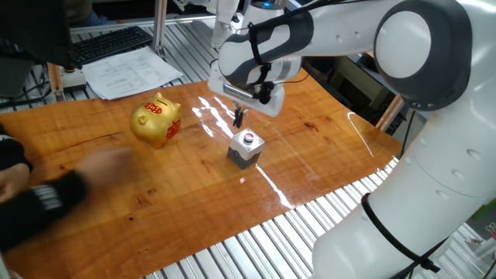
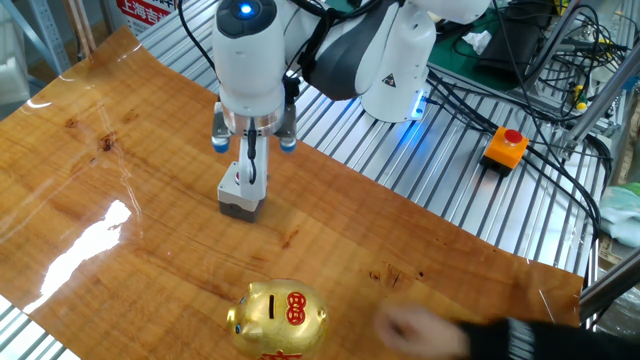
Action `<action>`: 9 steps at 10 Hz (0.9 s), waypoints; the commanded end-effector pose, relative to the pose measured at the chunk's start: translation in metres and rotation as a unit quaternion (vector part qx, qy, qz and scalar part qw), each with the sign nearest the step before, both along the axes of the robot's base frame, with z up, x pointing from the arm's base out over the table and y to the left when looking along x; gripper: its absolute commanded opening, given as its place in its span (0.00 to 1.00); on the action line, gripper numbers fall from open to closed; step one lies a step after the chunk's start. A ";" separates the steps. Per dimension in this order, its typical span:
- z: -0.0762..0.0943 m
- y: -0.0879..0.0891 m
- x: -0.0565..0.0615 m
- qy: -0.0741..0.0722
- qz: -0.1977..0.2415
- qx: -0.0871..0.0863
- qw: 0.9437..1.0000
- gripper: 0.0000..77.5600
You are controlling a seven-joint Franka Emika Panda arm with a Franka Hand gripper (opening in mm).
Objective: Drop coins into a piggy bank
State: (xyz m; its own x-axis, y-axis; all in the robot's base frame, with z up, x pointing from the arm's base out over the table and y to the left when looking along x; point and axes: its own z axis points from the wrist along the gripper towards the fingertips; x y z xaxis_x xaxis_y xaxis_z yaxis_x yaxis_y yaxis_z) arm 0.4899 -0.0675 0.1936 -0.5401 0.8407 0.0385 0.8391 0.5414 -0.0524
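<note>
One fixed view: pincer (image 1: 238,118) hangs just above the small grey block (image 1: 245,148), clear of its red-dotted top, fingers close together; cannot tell if anything is pinched between them. Gold piggy bank (image 1: 156,120) stands on the wooden desk (image 1: 325,167) at about 9 o'clock from the block, well apart from it, upright. Blurred hand (image 1: 105,164) in a dark sleeve at the left edge, at 7 o'clock from the bank.

The other fixed view: pincer (image 2: 252,170) points straight down over the block (image 2: 241,194), fingers nearly together, tip clear above the block's top; contents too small to tell. Piggy bank (image 2: 277,318) sits at 6 o'clock from the block near the bottom edge, slot and red marks facing up. Blurred hand (image 2: 420,326) at 3 o'clock from the bank, near it, not touching.
</note>
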 end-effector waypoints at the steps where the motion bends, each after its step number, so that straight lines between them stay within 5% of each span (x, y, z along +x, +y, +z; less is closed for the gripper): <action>1: 0.003 0.011 0.007 -0.001 -0.005 0.000 1.000 0.02; 9: 0.003 0.020 0.006 0.003 -0.002 -0.002 1.000 0.02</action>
State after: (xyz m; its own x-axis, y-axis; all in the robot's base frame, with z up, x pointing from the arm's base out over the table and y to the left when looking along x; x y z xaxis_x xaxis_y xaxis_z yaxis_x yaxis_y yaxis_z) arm 0.4948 -0.0474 0.1950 -0.5321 0.8461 0.0312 0.8440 0.5330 -0.0593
